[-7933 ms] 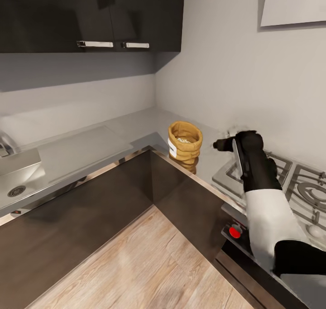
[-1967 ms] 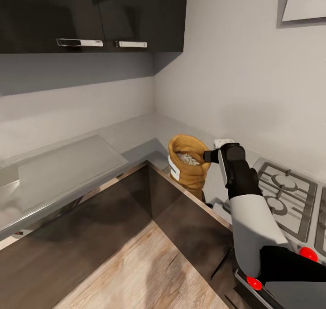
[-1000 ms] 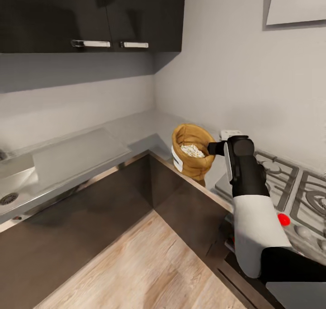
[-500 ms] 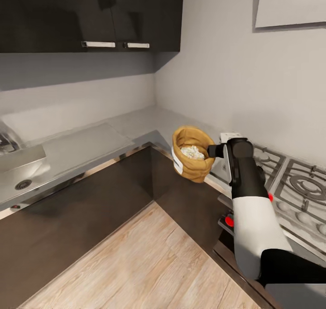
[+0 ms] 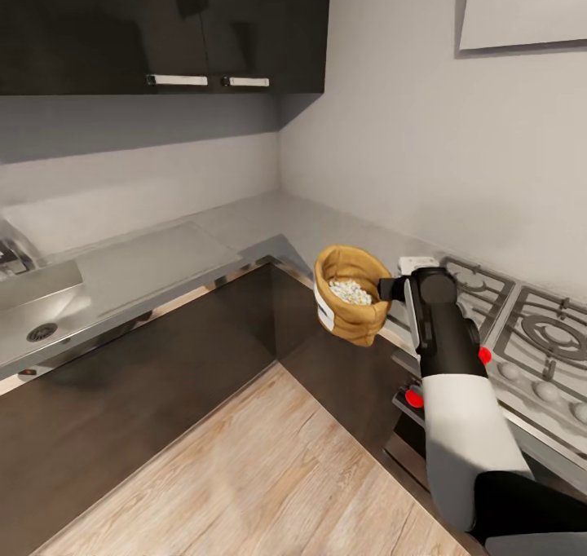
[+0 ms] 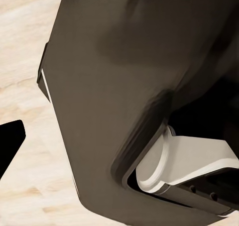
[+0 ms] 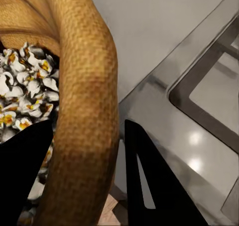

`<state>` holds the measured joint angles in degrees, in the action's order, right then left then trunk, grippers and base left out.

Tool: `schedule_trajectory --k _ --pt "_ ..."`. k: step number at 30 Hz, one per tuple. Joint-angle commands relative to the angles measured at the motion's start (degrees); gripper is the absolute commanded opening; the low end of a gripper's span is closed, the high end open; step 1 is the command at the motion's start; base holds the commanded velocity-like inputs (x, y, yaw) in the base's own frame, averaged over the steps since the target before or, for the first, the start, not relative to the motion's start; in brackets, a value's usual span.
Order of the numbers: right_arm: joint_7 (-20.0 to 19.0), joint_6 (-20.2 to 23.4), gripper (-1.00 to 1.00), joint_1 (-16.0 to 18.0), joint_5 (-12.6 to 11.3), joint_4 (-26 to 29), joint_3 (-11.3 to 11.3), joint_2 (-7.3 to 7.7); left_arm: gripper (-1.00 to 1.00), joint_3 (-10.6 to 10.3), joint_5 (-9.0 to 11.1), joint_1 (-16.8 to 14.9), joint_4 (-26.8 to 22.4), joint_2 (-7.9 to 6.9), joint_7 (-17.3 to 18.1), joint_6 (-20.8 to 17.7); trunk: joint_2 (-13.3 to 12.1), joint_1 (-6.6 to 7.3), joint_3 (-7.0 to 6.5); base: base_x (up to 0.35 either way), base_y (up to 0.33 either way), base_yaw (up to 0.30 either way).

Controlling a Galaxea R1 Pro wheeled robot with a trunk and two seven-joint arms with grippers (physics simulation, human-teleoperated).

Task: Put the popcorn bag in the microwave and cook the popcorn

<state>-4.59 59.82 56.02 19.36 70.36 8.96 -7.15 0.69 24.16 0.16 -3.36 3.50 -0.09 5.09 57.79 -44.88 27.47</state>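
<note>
- Popcorn bag is up off the surface, hanging out past the front edge over the wood floor, open mouth up, a bit tilted.
- Popcorn heaped inside; right wrist view shows whitish-yellow pieces against the rolled rim.
- Right claw pinches that rim on the hob side: one finger inside the bag, one outside, bag wall sandwiched between. So narrow and holding the bag.
- Left claw: cannot tell. Left wrist view gives dark robot body and a white joint over floor, w/ a black tip at the edge.
- Risk, my read: one-sided rim grip, soft sack, so it could swing or sag and tip pieces out if the arm jerks.
- Also: rim could slip out of the pinch, and there's nothing under it but floor.
- Edges: dark cabinet front just beside and below the bag; gas hob w/ red knobs beside the arm. A swing toward either could bump the bag.
- Open room: plenty out over the floor, away from the corner.
- Microwave is yet to be reached, so carrying comes next.
</note>
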Motion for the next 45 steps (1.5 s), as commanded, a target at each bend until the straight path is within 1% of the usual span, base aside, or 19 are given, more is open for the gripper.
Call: schedule_trajectory --k 1,5,6,17,31,36,43,45 --pt "-0.51 0.18 -1.00 -0.29 0.63 -0.31 0.13 -0.06 1.00 0.05 0.20 0.01 -0.11 0.01 0.00 0.12 0.03 -0.01 0.06 0.000 0.000 0.000" --pt "-0.51 0.18 -1.00 -1.45 0.22 1.15 0.17 -0.05 1.00 0.11 0.30 0.01 -0.15 0.01 -0.06 0.10 0.03 -0.01 0.06 -0.066 0.000 0.000" --pt "-0.51 0.18 -1.00 -3.20 0.52 -0.40 0.17 -0.05 1.00 0.10 0.31 0.01 -0.15 0.01 -0.04 0.10 0.03 -0.01 0.06 -0.034 0.000 0.000" --pt "-0.51 0.18 -1.00 -3.20 0.33 -0.51 0.18 0.02 1.00 0.12 0.27 0.01 -0.16 0.01 0.00 0.12 0.03 -0.01 0.06 -0.015 0.000 0.000" --pt "-0.51 0.18 -1.00 -3.20 0.26 -1.09 0.18 0.03 1.00 0.19 0.36 0.01 -0.07 0.03 -0.09 0.10 0.03 -0.01 0.06 -0.315 0.000 0.000" --pt "-0.51 0.18 -1.00 -3.17 -0.01 -1.44 0.18 -0.04 1.00 0.19 0.36 0.01 -0.07 0.01 -0.08 0.10 0.03 -0.01 0.06 -0.064 0.000 0.000" --pt "-0.51 0.18 -1.00 -3.19 -0.11 -7.05 0.18 -0.06 1.00 0.19 0.36 0.01 -0.07 0.01 -0.03 0.10 0.03 -0.01 0.06 0.000 0.000 0.000" --pt "-0.51 0.18 -1.00 -3.19 -0.08 -7.75 0.18 -0.06 1.00 0.19 0.36 0.01 -0.07 0.01 -0.01 0.10 0.03 -0.01 0.06 0.000 0.000 0.000"
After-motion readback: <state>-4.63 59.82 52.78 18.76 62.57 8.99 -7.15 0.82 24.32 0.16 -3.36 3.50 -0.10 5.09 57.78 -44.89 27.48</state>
